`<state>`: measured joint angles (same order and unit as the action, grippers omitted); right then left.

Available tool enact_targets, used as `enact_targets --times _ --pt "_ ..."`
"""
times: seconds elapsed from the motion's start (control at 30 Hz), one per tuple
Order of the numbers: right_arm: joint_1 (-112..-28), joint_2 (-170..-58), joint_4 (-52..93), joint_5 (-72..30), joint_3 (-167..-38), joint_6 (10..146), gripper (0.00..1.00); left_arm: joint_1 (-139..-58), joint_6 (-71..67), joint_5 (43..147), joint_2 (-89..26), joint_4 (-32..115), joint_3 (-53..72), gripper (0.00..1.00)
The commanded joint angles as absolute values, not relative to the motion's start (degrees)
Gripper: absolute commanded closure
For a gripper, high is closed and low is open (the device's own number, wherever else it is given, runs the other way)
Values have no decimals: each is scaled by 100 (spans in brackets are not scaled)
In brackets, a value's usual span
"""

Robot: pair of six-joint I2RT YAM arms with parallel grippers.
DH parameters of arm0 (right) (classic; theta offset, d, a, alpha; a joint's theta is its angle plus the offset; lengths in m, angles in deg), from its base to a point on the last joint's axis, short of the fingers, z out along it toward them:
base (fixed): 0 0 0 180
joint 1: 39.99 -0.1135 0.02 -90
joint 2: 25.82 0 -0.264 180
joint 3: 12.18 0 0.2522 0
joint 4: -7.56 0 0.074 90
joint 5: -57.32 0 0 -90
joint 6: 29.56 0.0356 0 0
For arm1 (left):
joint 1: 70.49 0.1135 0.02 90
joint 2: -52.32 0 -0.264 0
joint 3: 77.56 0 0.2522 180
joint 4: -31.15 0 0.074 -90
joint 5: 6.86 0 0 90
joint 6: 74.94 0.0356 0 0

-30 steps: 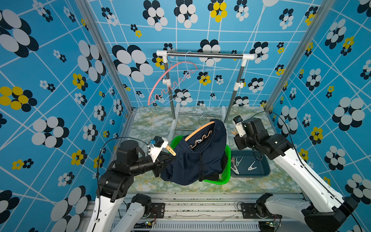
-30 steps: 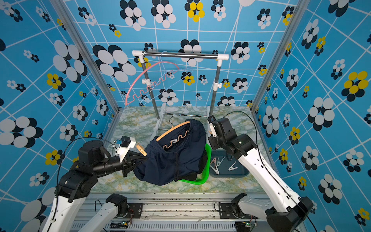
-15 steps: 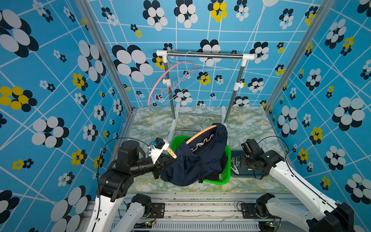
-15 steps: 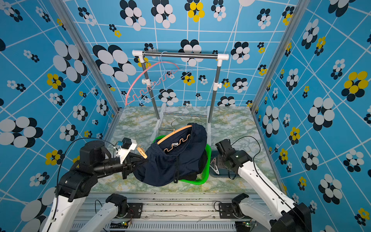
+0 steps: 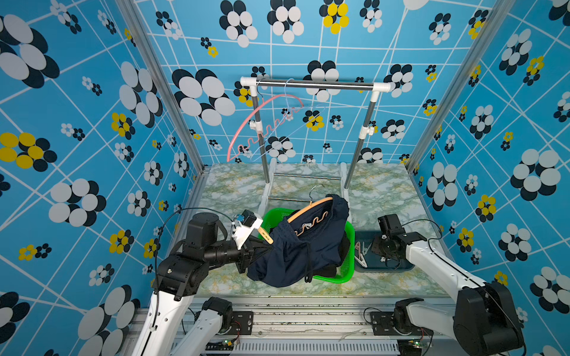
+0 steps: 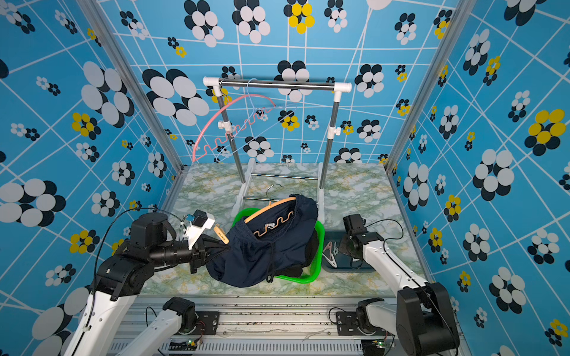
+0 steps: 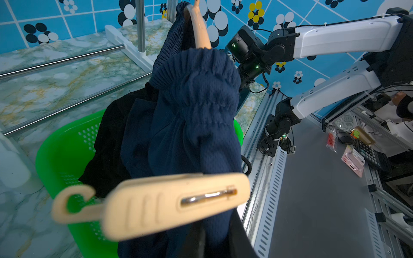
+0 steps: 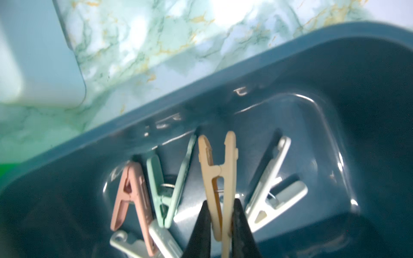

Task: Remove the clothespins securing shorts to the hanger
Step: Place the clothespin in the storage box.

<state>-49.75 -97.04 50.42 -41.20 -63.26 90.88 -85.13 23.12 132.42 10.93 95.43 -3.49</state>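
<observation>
Tan clothespin [image 8: 220,185] clenched in right jaws within teal tray [image 8: 357,73] walls (left jaws pinch navy shorts [image 5: 296,255] by an edge).

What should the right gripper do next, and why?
Probably open the right gripper to drop the tan pin. It is shut on that pin over the tray, where other pins already lie, so a release here looks safe.
</observation>
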Motion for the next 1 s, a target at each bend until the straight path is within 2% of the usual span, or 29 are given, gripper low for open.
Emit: enact_targets --times 0.0,0.1,0.4,0.57,0.8,0.97 --pt "-4817 -9958 4428 -3810 -6385 8966 84 -8487 2255 13588 1076 9009 -378 100" --pt "-4749 -10235 4351 -3805 -6607 8902 79 -8489 2186 13533 1048 8938 -425 100" --pt "-4377 -10913 4276 -3787 -7203 8653 74 -8491 1947 13390 1073 8524 -588 100" --pt "-4296 -11101 4614 -3722 -7590 8525 62 -8490 1894 13342 1109 8455 -606 100" --pt "-4302 -10520 5121 -3541 -7596 8540 44 -8484 2011 13280 1204 8455 -571 100" --pt "-4298 -9703 5480 -3197 -7585 8470 43 -8490 2091 13189 1297 8249 -626 100"
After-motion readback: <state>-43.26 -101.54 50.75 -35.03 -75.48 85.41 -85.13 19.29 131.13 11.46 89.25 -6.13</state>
